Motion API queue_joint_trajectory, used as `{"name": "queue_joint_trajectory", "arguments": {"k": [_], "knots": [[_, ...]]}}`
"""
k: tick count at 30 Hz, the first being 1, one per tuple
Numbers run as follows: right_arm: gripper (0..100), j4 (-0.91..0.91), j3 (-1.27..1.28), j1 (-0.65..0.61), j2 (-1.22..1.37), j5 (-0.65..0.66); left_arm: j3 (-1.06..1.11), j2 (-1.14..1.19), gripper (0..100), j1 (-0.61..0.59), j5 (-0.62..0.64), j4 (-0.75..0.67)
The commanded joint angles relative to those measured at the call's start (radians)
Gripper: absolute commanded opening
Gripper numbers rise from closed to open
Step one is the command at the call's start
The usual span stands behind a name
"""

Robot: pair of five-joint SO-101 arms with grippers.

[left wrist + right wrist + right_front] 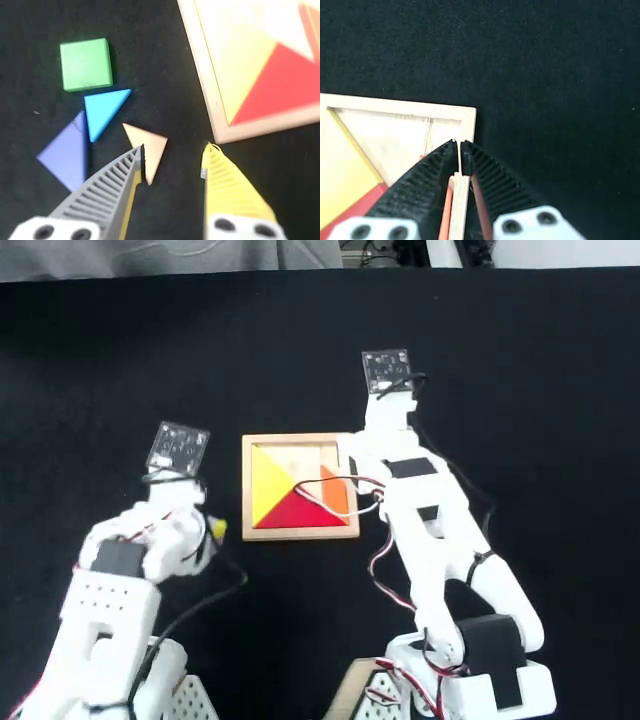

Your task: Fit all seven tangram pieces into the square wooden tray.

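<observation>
From above, a square wooden tray (pixel 300 534) sits about midway across the black desk (pixel 520 360), already holding a large yellow triangle (pixel 268 488), a large red triangle (pixel 305 512) and a smaller orange parallelogram (pixel 336 492). The left arm (pixel 120 580) hangs off the tray's left side, and the right arm (pixel 440 540) leans over its right rim. At the left wrist, the left claw (pixel 176 148) is released. Its grey finger is above a small peach wooden triangle (pixel 152 147) lying on the desk just off a tray corner. A light blue triangle (pixel 102 110), a purple triangle and a green square (pixel 85 64) lie farther out. At the right wrist, the right claw (pixel 459 144) is clenched just above the tray's rim. Four pieces remain, and the peach triangle looks like the one being picked up. The left claw should shift so the triangle sits squarely between its fingers before closing and carrying it to the bare wood.
</observation>
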Motion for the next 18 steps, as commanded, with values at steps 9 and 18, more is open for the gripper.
{"name": "queue_joint_trajectory", "arguments": {"k": [9,18], "knots": [[1.5,-0.155,0.039,0.058,0.010,0.123,-0.223,0.482,20,-0.010,0.255,-0.087],[1.5,-0.157,0.038,0.058,0.018,0.147,-0.251,0.582,20,-0.019,0.256,-0.087]]}}
